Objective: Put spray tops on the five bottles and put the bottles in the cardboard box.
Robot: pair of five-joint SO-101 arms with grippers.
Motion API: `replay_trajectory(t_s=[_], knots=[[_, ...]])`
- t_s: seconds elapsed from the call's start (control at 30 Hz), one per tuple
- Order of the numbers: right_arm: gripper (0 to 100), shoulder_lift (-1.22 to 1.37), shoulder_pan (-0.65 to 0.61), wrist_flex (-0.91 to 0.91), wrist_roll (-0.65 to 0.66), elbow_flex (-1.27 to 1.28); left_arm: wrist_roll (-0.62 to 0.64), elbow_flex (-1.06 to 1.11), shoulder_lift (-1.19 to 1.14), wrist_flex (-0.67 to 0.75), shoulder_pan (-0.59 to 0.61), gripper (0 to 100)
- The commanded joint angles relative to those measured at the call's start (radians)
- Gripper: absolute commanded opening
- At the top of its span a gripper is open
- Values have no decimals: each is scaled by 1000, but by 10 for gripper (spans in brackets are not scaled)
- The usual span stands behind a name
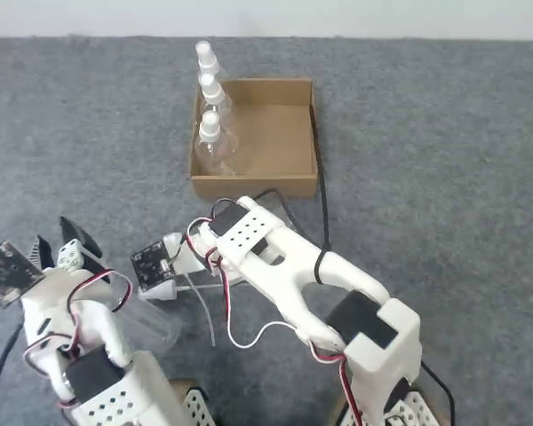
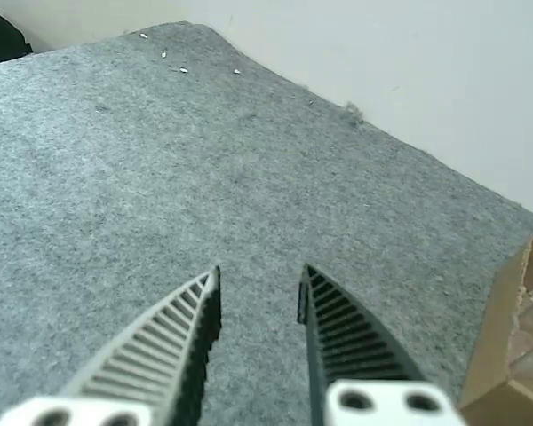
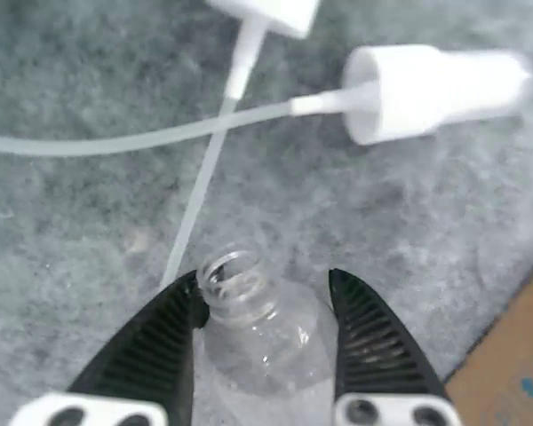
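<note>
Got the uncapped bottle pinched in the right hand, with black fingers pressed to both shoulders and the threaded neck poking out past the tips. Aiming that open neck toward the top of the right wrist frame, across the grey surface.

Up at upper right, the nearer spray top: lying flat, long axis running across the frame, with its dip tube trailing off to the left edge. Crosswise to the neck, then, not lined up.

Clipped by the top edge, a second spray top, its tube slanting down to just beside the bottle.

Over to the left hand: partly open, nothing held, hanging over bare surface, with a corner of the cardboard box at lower right. Farther from the tops but free, so probably the one to fetch a top.

From above, three capped bottles standing along the box's left wall.
</note>
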State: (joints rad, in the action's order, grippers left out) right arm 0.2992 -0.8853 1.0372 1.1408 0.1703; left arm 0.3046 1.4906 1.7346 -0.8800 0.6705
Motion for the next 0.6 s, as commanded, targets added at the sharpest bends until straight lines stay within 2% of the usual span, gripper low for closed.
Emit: replay_trajectory(t_s=[0.0, 0.13, 0.43, 0.57], knots=[[88, -99, 25, 12, -74, -40, 6, -61, 21, 37, -5, 135], [88, -99, 47, 15, -137, -40, 6, -61, 21, 37, -5, 135], [87, -107, 62, 189, -301, -41, 6, -53, 21, 37, -5, 135], [87, -108, 64, 243, -416, -41, 6, -16, 21, 101, -5, 135]])
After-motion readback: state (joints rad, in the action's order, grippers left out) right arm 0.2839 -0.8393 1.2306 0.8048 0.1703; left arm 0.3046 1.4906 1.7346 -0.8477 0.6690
